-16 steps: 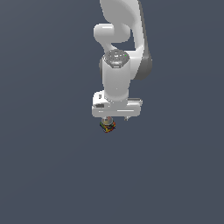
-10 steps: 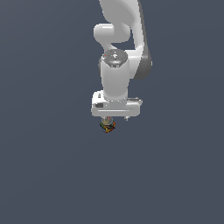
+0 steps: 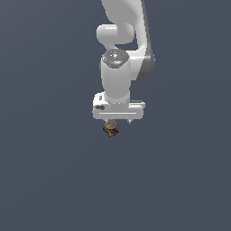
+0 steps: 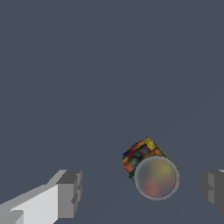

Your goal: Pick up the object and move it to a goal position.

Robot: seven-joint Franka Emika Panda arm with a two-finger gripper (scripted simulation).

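All I've got besides that is a plain dark blue-grey tabletop [image 3: 49,180] filling both views, flat and featureless.

Exterior view faces arm, distant; wrist view close; both share object [image 3: 111,130].

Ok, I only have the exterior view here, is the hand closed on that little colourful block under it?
Observer: No. The hand is open. In the wrist view its fingers stand wide apart and neither touches the block.
Operator: Is the block at least between them?
Observer: Yes, it lies in the gap between the two fingers, with bare floor on either side.
Operator: Anything else down there?
Observer: I cannot be sure. A hazy round shape overlaps one side of the block in the wrist view. I cannot tell whether it is part of the block, or whether it touches it.
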